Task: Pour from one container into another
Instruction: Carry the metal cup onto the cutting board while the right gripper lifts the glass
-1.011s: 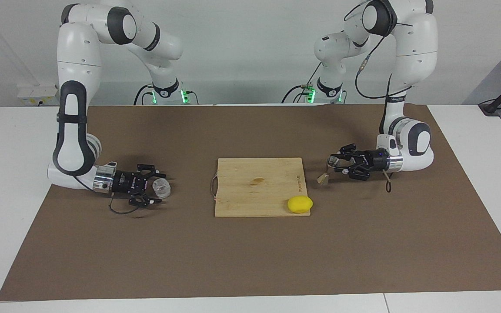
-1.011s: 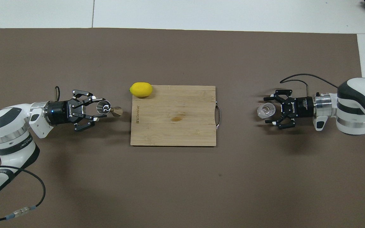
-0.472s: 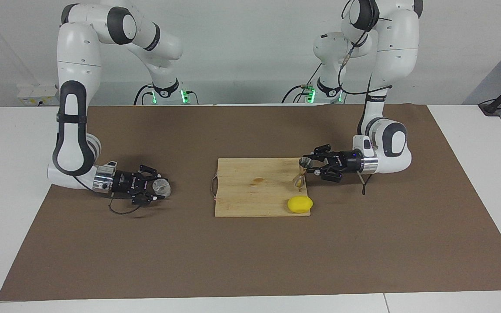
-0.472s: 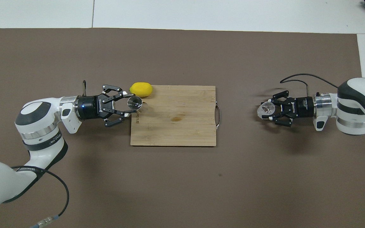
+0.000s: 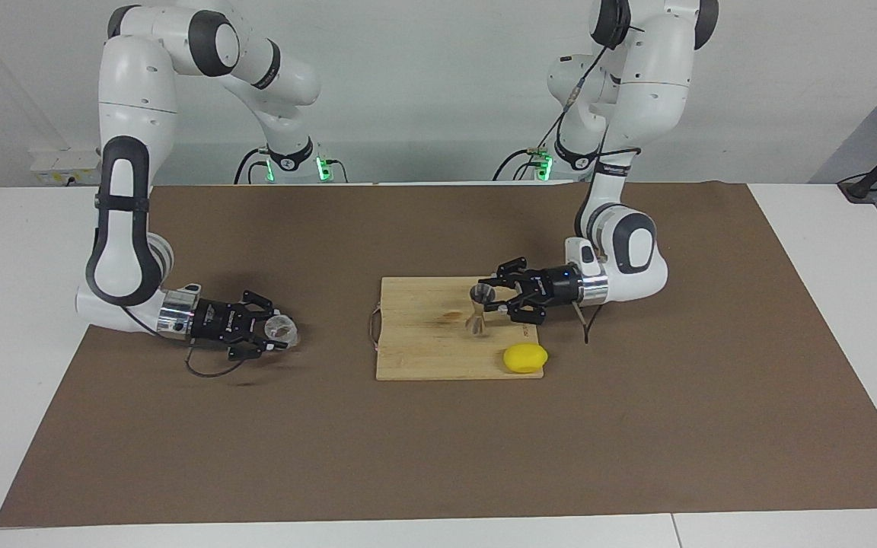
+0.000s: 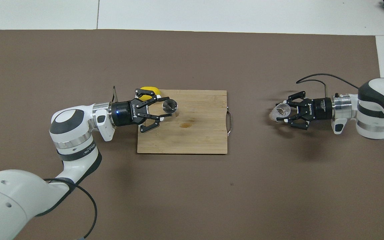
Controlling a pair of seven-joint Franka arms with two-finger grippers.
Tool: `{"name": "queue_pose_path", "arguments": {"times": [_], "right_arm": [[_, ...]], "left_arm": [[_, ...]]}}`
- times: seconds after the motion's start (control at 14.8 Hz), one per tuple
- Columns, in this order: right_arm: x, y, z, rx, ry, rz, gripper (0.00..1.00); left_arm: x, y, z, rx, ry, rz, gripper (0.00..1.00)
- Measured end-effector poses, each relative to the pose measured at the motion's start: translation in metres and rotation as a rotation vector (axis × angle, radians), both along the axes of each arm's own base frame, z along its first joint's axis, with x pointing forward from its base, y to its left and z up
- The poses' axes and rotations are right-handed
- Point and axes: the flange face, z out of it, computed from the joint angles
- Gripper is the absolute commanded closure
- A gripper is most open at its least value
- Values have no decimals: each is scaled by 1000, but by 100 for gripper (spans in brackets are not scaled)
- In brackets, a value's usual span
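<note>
The container to pour from is a small clear glass tumbler (image 5: pixel 283 329) (image 6: pixel 280 111). My right gripper (image 5: pixel 277 335) (image 6: pixel 284 112) is shut on it and holds it tilted, low over the brown mat toward the right arm's end of the table. The other container is a silvery hourglass jigger (image 5: pixel 476 318) (image 6: pixel 170 105). It stays upright in my left gripper (image 5: pixel 490 298) (image 6: pixel 166 108), which is shut on its upper cone, over the wooden cutting board (image 5: pixel 423 346) (image 6: pixel 195 140) at the board's end toward the left arm.
A yellow lemon (image 5: pixel 525 358) (image 6: pixel 149 89) lies at the board's corner, farther from the robots than the jigger, and the left gripper partly covers it in the overhead view. A brown mat (image 5: pixel 438 457) (image 6: pixel 192 193) covers the table.
The left gripper carried the jigger from over the mat to over the cutting board. The right gripper closed on the glass and tipped it slightly.
</note>
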Motion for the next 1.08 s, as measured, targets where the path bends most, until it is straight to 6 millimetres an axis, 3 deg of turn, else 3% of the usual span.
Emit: {"name": "queue_pose_path", "arguments": {"times": [0.27,0.47,0.61,0.94,1.08], "right_arm": [[11,15,54,-18,-72,25,100],[14,39,89,-33,-80,43,100],[15,57,98,-64,-31,45,100],[12,104,96,-109,-9,138,100],[12,110,100,-149,-27,156,100]], "left_arm": [[-18,-51,-3,15,29,19,69],[-21,-60,-8,48,37,52,69],[-20,-58,-10,64,22,64,69],[-21,-58,-13,82,-14,82,66],[-22,-57,-14,92,-24,87,66]]}}
